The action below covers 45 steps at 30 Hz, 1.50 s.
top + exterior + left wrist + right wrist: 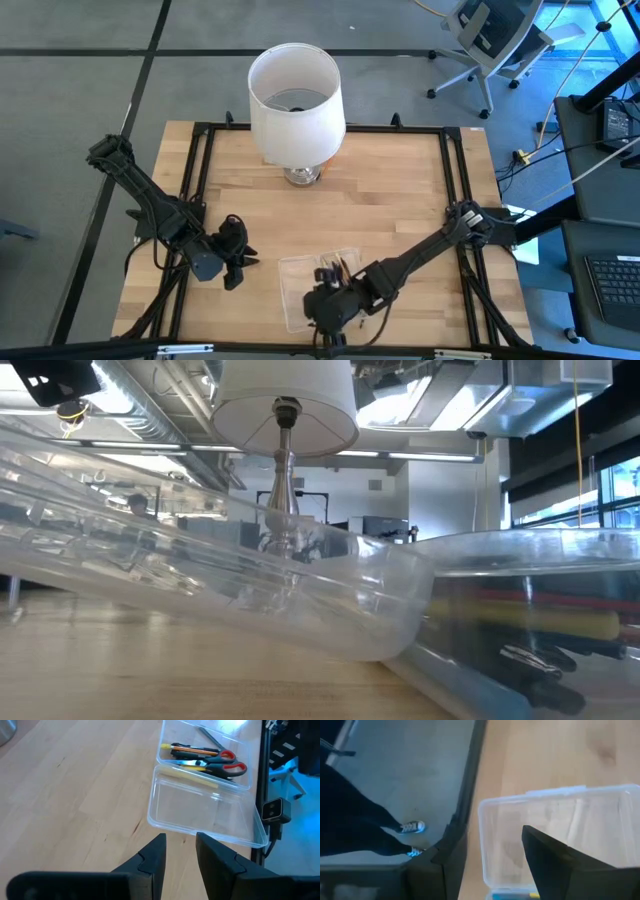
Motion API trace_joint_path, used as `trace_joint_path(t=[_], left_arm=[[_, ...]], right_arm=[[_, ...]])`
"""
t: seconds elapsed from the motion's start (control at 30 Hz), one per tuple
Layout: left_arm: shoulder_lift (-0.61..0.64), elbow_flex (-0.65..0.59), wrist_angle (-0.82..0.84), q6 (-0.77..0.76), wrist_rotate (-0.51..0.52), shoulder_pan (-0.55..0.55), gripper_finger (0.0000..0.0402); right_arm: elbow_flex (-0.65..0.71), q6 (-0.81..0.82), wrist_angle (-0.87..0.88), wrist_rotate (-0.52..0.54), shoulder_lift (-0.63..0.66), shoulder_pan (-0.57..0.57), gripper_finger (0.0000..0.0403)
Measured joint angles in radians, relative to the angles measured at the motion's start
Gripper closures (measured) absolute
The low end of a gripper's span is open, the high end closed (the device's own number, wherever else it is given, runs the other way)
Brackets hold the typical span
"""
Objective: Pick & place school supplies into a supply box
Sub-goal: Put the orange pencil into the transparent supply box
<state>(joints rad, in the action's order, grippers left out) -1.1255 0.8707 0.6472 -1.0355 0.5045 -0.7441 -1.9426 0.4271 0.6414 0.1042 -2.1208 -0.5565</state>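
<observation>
Jaws on the left gripper point(179, 851) stand slightly spread with nothing between them, hovering over bare worktop point(400, 200) just beside the supply box point(305, 290). Right gripper point(328, 305) is well above the near end of the box; its jaws can't be read from any view, only one dark finger point(570, 865) shows in the right wrist view, over the clear plastic. Box sits near the front edge of the worktop, between the two arms, with its clear hinged lid point(205, 810) flipped open and lying flat beside the tray. Left wrist view shows the tray loaded: red-handled scissors point(227, 762) lying flat against an orange pencil point(192, 751), a yellow pencil point(195, 776), plus dark pens beneath them that are hard to separate. Low view looks through the clear lid point(250, 590) up close, tilted, with a yellow pencil point(540, 622) and dark pens visible inside the tray wall on the right. White lampshade point(295, 100) on a metal base stands at the far side of the worktop, well apart from the box. Right wrist view catches a person's legs and sneakers point(412, 827) on the floor beyond the worktop edge.
</observation>
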Motion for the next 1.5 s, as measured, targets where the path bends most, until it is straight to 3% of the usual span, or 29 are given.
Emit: trace_joint_path(t=[0.4,0.83,1.07,1.2,1.3,1.5], left_arm=[[0.000,0.000,0.000,-0.001,0.003,0.000,0.0270],[0.000,0.000,0.000,0.001,0.003,0.000,0.0232],[0.000,0.000,-0.001,0.001,0.002,0.000,0.0231],[0.000,0.000,0.000,0.001,0.001,0.000,0.0227],[0.000,0.000,0.000,0.002,0.001,0.000,0.0226],[0.000,0.000,0.000,0.044,0.002,0.000,0.0224]], right_arm=[[0.116,-0.039,-0.179,-0.072,0.002,0.033,0.0209],[0.117,-0.173,-0.428,-0.094,0.013,0.075,0.0209],[0.119,-0.098,-0.286,-0.088,0.020,0.112,0.0209],[0.123,-0.095,-0.183,-0.009,0.076,0.096,0.0209],[0.235,-0.102,-0.209,0.030,0.162,0.089,0.0209],[0.659,-0.076,-0.652,0.026,0.445,0.088,0.0209]])
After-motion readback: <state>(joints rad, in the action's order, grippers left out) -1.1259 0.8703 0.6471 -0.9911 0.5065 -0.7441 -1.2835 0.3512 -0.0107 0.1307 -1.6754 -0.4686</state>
